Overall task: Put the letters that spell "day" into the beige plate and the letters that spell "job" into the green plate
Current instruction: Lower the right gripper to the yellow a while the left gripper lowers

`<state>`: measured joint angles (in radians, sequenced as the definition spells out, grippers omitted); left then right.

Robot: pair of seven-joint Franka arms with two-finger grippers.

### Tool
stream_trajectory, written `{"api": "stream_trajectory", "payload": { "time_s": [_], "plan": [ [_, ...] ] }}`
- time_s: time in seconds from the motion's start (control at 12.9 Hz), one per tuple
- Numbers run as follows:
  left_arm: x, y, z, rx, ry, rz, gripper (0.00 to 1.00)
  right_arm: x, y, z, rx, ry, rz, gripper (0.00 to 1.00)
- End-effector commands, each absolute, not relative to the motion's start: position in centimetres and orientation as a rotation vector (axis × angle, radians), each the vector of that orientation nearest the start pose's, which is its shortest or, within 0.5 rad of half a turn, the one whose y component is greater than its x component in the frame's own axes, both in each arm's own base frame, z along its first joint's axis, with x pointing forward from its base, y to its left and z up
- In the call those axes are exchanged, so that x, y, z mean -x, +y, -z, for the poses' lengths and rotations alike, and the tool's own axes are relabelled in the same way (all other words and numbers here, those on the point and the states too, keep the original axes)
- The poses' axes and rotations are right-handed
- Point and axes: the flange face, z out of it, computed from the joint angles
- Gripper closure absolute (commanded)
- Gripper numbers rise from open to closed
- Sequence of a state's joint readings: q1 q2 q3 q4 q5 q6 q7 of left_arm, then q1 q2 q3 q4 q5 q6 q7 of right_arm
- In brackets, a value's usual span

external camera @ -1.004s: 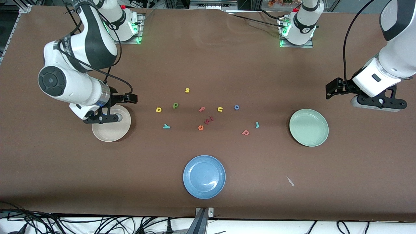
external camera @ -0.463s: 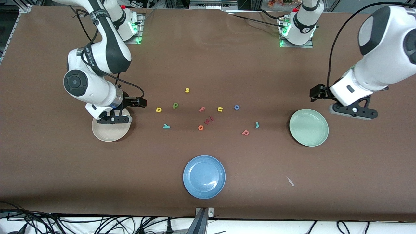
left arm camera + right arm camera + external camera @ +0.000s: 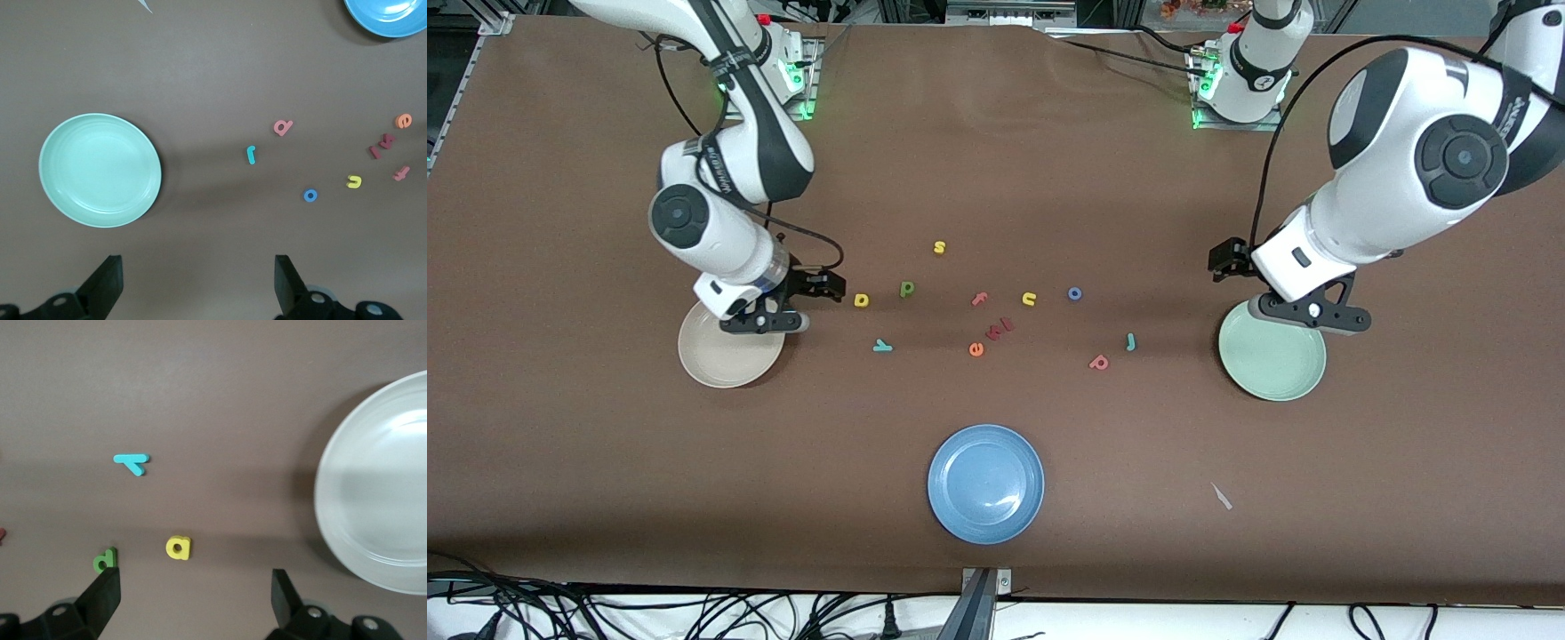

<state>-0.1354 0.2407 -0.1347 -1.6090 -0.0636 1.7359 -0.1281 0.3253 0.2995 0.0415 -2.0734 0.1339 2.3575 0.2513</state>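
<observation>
Pincers apart, both arms have swung inward: your right pincer nears the yellow d, left pincer overhangs the green plate; nothing lifted yet.

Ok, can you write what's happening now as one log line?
left hand: open, over green plate | right hand: open, over beige plate edge | both plates hold no letters

Round cream-beige plate and round mint-green plate sit empty at the tabletop's two ends; a dozen small toy letters lie scattered between them, including yellow d, dark green rounded letter, teal y, teal j, blue ring o, pinkish-red b shape.
</observation>
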Motion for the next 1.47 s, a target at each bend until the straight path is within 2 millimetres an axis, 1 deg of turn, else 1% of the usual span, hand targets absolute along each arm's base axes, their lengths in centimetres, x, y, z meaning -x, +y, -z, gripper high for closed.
{"api": "stream_trajectory", "payload": {
  "time_s": [0.0, 0.08, 0.15, 0.23, 0.31, 0.39, 0.46, 0.62, 0.77, 0.85, 0.93, 1.08, 1.16, 1.24, 1.31, 1.39],
  "plan": [
    [-61.8, -16.7, -45.7, 3.237, 0.154, -0.192, 0.00, -52.6, 21.8, -26.6, 3.044, 0.035, -0.023, 0.00],
    [-62.7, -17.4, -43.8, 3.243, 0.158, -0.169, 0.00, -52.1, 22.2, -26.2, 3.045, 0.069, -0.025, 0.00],
    [-63.0, -19.0, -42.4, 3.246, 0.162, -0.149, 0.00, -51.7, 23.1, -26.1, 3.045, 0.092, -0.031, 0.00],
    [-63.4, -19.8, -40.7, 3.245, 0.122, -0.144, 0.00, -51.3, 23.7, -25.7, 3.047, 0.137, -0.045, 0.00],
    [-63.6, -21.3, -38.9, 3.241, 0.090, -0.135, 0.00, -50.8, 24.5, -25.3, 3.049, 0.164, -0.055, 0.00],
    [-63.5, -23.3, -36.9, 3.240, 0.080, -0.130, 0.00, -50.5, 25.1, -24.7, 3.048, 0.173, -0.050, 0.00],
    [-63.6, -24.3, -34.8, 3.239, 0.087, -0.136, 0.00, -50.2, 25.1, -24.1, 3.047, 0.183, -0.041, 0.00],
    [-63.8, -24.8, -31.6, 3.238, 0.085, -0.158, 0.00, -49.9, 25.0, -22.3, 3.042, 0.191, -0.008, 0.01],
    [-63.5, -25.2, -27.0, 3.224, 0.088, -0.223, 0.00, -49.8, 25.4, -21.2, 3.041, 0.183, 0.005, 0.01],
    [-63.6, -24.7, -24.9, 3.219, 0.071, -0.253, 0.00, -49.7, 25.5, -20.8, 3.041, 0.180, 0.010, 0.02],
    [-63.5, -24.7, -23.1, 3.215, 0.067, -0.267, 0.00, -49.7, 25.6, -20.4, 3.039, 0.177, 0.021, 0.02],
    [-63.3, -25.3, -21.4, 3.215, 0.042, -0.263, 0.00, -49.7, 25.8, -19.3, 3.034, 0.170, 0.049, 0.03],
    [-63.3, -25.5, -20.6, 3.216, 0.032, -0.248, 0.02, -49.6, 26.2, -18.8, 3.032, 0.155, 0.059, 0.05],
    [-63.0, -25.9, -19.4, 3.181, 0.082, -0.236, 0.06, -49.5, 26.5, -18.7, 3.034, 0.137, 0.063, 0.06],
    [-62.8, -26.2, -18.9, 3.117, 0.138, -0.201, 0.07, -49.4, 26.6, -18.6, 3.037, 0.130, 0.063, 0.07],
    [-62.8, -26.3, -19.0, 3.086, 0.100, -0.175, 0.08, -49.4, 26.4, -18.4, 3.050, 0.102, 0.068, 0.07]
  ]
}}
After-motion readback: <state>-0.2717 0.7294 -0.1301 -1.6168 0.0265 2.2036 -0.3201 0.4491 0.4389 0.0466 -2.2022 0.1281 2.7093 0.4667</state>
